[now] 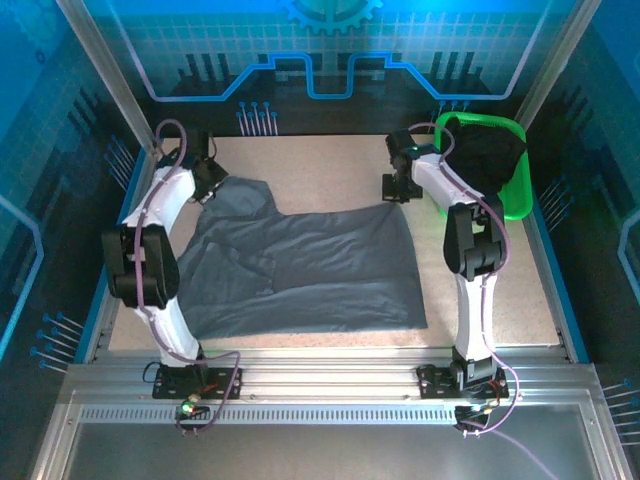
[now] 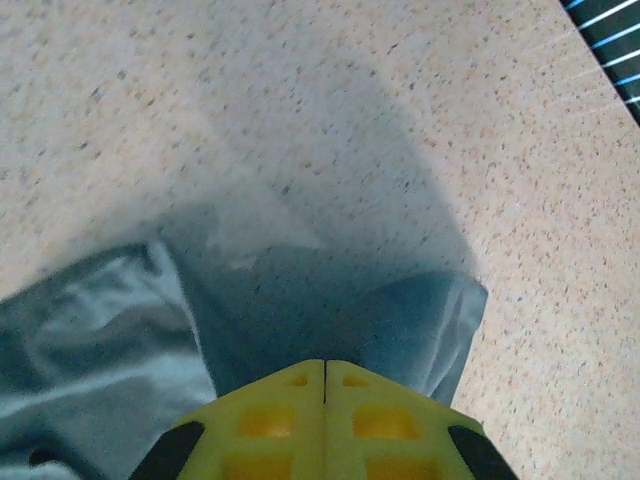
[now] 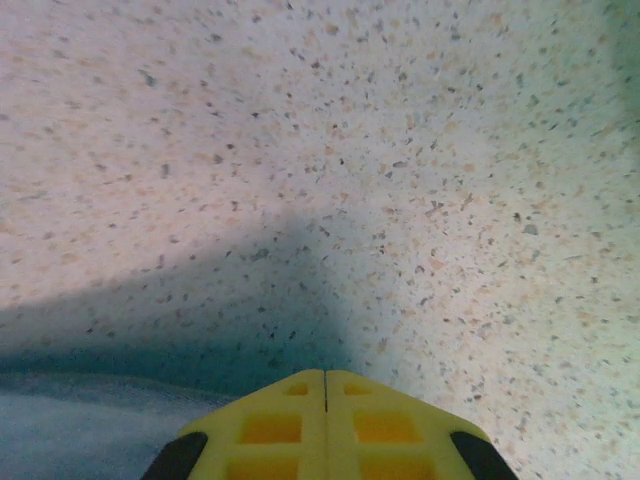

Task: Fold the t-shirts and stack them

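t-shirts: two. one slate-grey t-shirt (image 1: 300, 270) spread mid-table (image 1: 320, 165), its far-left corner clenched in the left gripper (image 1: 208, 185). right gripper (image 1: 397, 188) at its far-right corner, fingers pressed together, hold on cloth unclear. one black t-shirt (image 1: 490, 160) in one green basket (image 1: 519, 195), far-right corner.

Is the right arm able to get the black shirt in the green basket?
Probably yes. The black t-shirt lies heaped on top in the green basket, nothing covering it, right beside the right arm. The right arm's fingers are shut, so they'd have to open first.
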`<state>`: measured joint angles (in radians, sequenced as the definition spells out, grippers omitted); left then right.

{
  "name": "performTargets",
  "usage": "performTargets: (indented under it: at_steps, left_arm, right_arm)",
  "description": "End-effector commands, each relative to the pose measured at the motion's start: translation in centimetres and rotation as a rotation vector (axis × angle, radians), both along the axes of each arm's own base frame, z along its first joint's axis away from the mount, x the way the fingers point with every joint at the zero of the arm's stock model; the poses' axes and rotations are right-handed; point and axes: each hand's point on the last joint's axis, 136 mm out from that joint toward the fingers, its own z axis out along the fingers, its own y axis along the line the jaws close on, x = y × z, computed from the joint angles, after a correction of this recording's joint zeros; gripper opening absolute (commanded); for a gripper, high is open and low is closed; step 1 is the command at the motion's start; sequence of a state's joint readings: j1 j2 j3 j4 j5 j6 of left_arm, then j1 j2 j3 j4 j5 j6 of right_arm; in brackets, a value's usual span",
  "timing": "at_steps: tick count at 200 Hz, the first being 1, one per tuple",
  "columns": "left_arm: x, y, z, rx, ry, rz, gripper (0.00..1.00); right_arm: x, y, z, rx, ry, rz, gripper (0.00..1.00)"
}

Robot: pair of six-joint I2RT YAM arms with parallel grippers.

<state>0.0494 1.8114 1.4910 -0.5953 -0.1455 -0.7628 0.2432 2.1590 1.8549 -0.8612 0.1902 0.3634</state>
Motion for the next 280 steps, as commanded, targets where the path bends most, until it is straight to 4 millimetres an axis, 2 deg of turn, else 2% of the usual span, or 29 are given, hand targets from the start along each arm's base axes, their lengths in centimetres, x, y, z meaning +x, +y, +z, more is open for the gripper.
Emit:
performTargets:
  at_steps: [1,30,51,88,109,133,161,233,280]
  left_arm:
    - [-2.8,-0.5,1.8,-0.033,-0.056,0.019,0.0]
    - [-8.2,-0.5,2.4,-0.025,-0.052,0.035,0.0]
    - [-12.7,0.3,2.8,0.011,-0.038,0.088,0.0]
    - [-20.5,1.3,1.6,0.036,0.018,0.203,0.0]
    - [-24.1,1.5,1.2,0.037,0.03,0.245,0.0]
    - [-27.1,1.9,1.1,0.057,0.047,0.278,0.0]
    - [-28.8,2.2,1.2,0.082,0.058,0.287,0.0]
    - [-29.9,2.0,-1.2,0.085,0.148,0.27,0.0]
    - [-30.5,3.1,-0.5,0.159,0.172,0.273,0.0]
  right_arm:
    - [-0.8,0.7,2.3,0.004,-0.052,0.048,0.0]
    - [-3.4,0.2,2.3,-0.009,-0.048,0.024,0.0]
    - [-5.6,0.2,1.8,-0.008,-0.049,0.039,0.0]
    - [-9.1,0.6,0.9,-0.001,-0.072,0.072,0.0]
    - [-10.9,0.8,0.2,-0.009,-0.069,0.09,0.0]
    - [-12.7,0.4,-0.7,-0.039,-0.047,0.078,0.0]
    - [-14.4,-0.2,-1.5,-0.048,-0.016,0.055,0.0]
    - [-17.5,-1.9,-1.9,-0.108,0.043,0.032,0.0]
    - [-19.3,-2.9,-2.0,-0.143,0.056,0.028,0.0]
